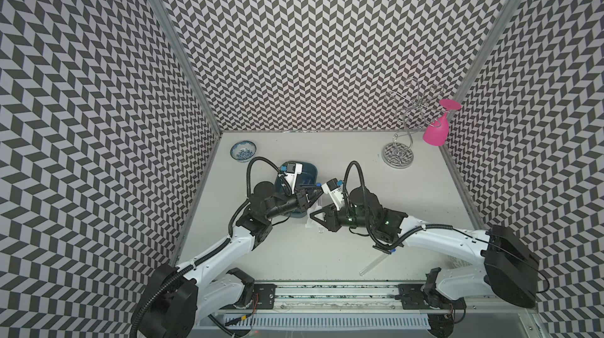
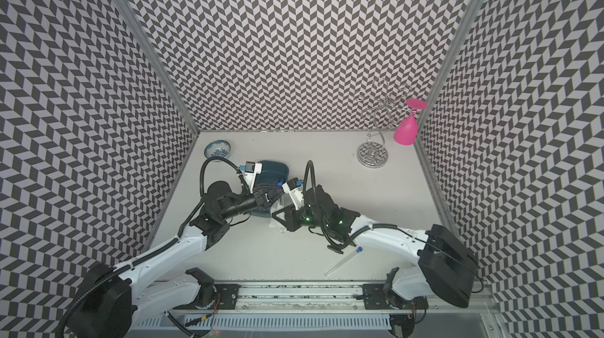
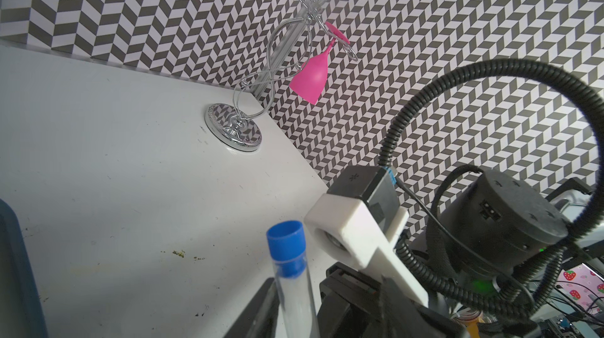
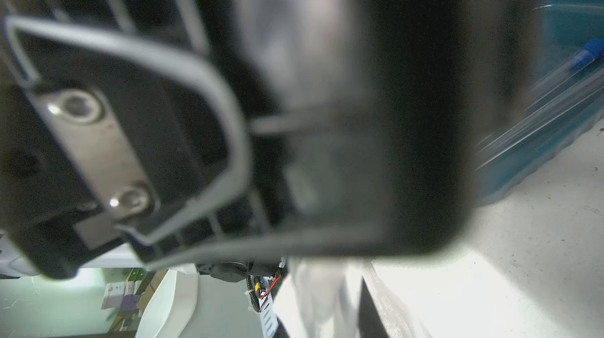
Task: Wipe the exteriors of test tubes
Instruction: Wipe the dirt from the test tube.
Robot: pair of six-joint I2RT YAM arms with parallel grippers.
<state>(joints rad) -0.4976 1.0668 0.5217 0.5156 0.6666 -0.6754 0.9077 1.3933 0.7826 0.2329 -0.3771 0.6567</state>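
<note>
Left wrist view, check 1 (Inspector): report the left gripper point(image 3: 327, 287).

Technician: Fingers point(image 3: 258, 313) stand apart. A capped test tube point(image 3: 292, 287), clear with a blue cap, rises between them. It touches one finger, and a gap separates it from the opposite finger. In both top views this gripper hangs over the edge of the blue tray point(image 1: 310, 169), just beside the right gripper point(image 1: 313, 218).

Inspector: Check 2, right gripper?

Technician: Right wrist view is largely blocked by a blurred black housing point(image 4: 327, 123). At its lower edge a white wipe sheet point(image 4: 313, 303) lies against a dark finger point(image 4: 382, 307). In a top view the sheet projects from the fingertips, so the gripper is clamped on it. A clear rounded tube end point(image 1: 319, 231) shows just beside those fingertips. Whether it belongs to the capped test tube cannot be told.

Inspector: Check 3, other tubes?

Technician: Tray tubes point(image 4: 539, 107) lie side by side inside the blue tray; the count is not readable. One loose test tube point(image 1: 376, 261) lies flat on the table point(image 1: 294, 254) near the front edge, below the right forearm and well apart from the tray.

Inspector: Check 4, other items?

Technician: Patterned bowl point(image 1: 243, 151) at the far left corner. Wire rack point(image 1: 399, 156) at the far right, with a pink glass point(image 1: 436, 130) hanging inverted from it.
</note>
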